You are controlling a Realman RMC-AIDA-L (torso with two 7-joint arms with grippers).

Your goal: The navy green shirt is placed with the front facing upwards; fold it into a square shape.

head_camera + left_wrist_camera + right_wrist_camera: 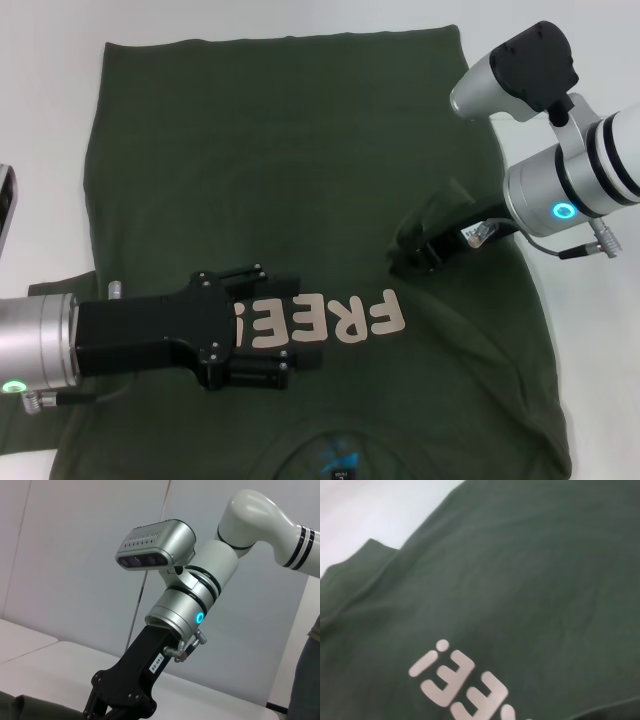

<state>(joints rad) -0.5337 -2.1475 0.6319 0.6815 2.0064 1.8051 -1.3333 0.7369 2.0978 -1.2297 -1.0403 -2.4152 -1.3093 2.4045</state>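
Dark olive-green cotton fills most of the head view: the navy green shirt (300, 180) lies flat and face up on the white surface (50, 100), its collar nearest the robot and its pale "FREE!" lettering (330, 320) across the chest. The left gripper (290, 325) is held high over the lettering, its jaws apart, with the letters' left end between them. The right gripper (420, 250) sits at the shirt's right side with its jaws clamped on a raised fold of the fabric, just beyond the lettering's right end.

The left wrist view shows the right gripper (117, 707) and its silver arm from across the shirt (30, 707), a dark strip at its base.

The right wrist view shows only the shirt (520, 580), with the lettering (465, 685) and a patch of surface (370, 510).
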